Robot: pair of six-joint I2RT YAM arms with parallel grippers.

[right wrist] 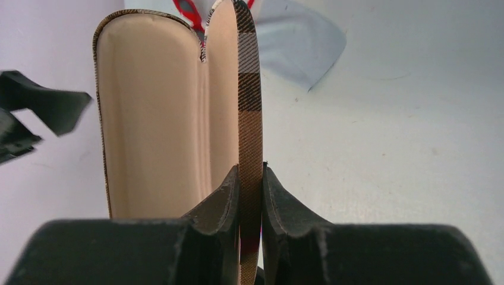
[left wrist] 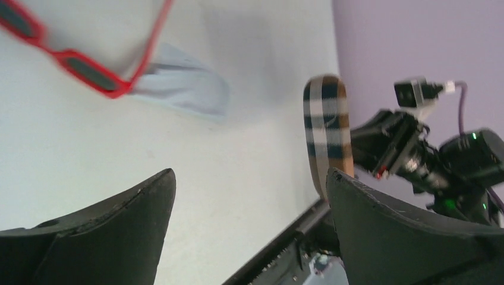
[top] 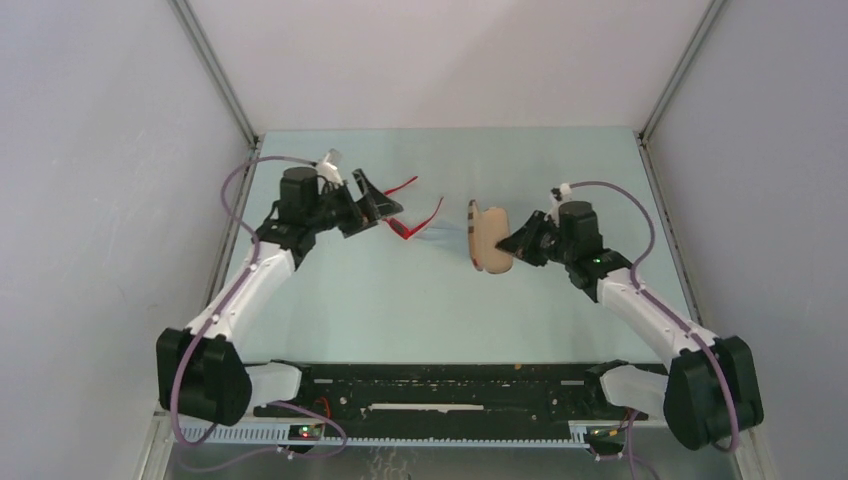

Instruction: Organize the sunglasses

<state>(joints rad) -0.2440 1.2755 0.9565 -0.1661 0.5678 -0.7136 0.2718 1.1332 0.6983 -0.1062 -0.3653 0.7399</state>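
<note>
On the right of the bench (top: pixel 400 310), nearest to us, the right jaws were clamped on one plaid-covered half of the brown case (right wrist: pixel 154 119). They pinched its thin wall edge-on. The case stood open on its side, its tan lining turned up and towards the right arm. We judged that this grip was there to steady the case and hold its mouth open to receive something.

Just left of the case, and slightly farther, lay the pale blue cloth (left wrist: pixel 184 89), flat on the bench. The sunglasses (top: pixel 400 229) rested beside it with their red arms unfolded and pointing far. One end of the frame seemed to overlap the cloth's edge. They sat between the case and the left arm, outside the case.

Farthest, at the left, the left jaws stood wide open with nothing between them. They pointed right, close to the sunglasses. We read that as readiness to take the frame and carry it across.
</note>
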